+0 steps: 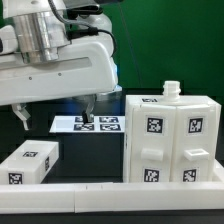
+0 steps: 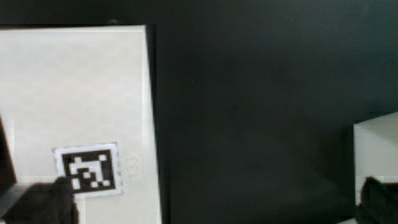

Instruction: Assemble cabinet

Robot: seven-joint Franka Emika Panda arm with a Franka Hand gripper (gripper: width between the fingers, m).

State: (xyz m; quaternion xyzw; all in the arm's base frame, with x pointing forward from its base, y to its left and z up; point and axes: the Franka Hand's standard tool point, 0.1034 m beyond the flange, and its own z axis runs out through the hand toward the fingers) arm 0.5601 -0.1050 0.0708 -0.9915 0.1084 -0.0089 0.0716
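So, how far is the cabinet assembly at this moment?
Done: both doors are fitted to the cabinet body. The cabinet body stands with them on; a tagged panel lies loose, apart from it. In hand: nothing, the gripper hangs open near the marker board. Left: picking the panel up and fitting it.

Exterior frontal — wrist close over table

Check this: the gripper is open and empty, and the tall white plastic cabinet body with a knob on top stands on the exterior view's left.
Wrong side: the exterior view shows the tall white plastic cabinet body, knob on top, on its right. The gripper is open and empty.
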